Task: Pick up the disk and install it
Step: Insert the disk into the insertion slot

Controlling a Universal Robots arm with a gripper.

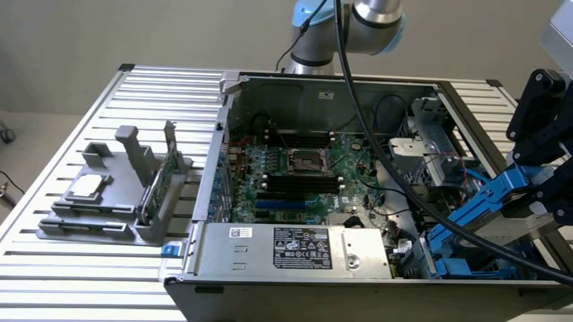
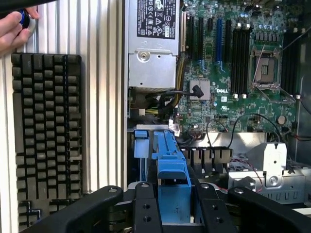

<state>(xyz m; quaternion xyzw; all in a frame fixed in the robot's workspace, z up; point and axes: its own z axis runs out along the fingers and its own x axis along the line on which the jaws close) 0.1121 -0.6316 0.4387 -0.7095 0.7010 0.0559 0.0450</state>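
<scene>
In the wrist view, the gripper (image 2: pixel 176 213) sits nearest, its 2 black fingers (image 2: pixel 146 209) closed against the sides of the disk (image 2: pixel 170 162), whose blue plastic rail runs out from between them. In the exterior view, the gripper (image 1: pixel 530 196) holds the disk (image 1: pixel 479 204) tilted at the exterior view's right. The disk's low end is over the blue drive bay (image 1: pixel 447 265) in the near corner of the open computer case (image 1: pixel 358 287).

Just past the disk lies the silver power supply (image 2: pixel 153 53) with its black label. Beyond it is the green motherboard (image 1: pixel 296 171) with its CPU socket (image 1: pixel 300 159).

Outside the case, a black keyboard (image 2: pixel 46 136) rests on the slatted aluminium table (image 1: pixel 63 268). At the keyboard's far end a person's hand (image 2: pixel 12 30) pinches a small blue round object.

At the exterior view's left, a grey fixture (image 1: pixel 98 225) carries a square silver chip (image 1: pixel 88 186) and an upright green circuit card (image 1: pixel 158 184). The robot arm (image 1: pixel 358 20) rises behind the case.
</scene>
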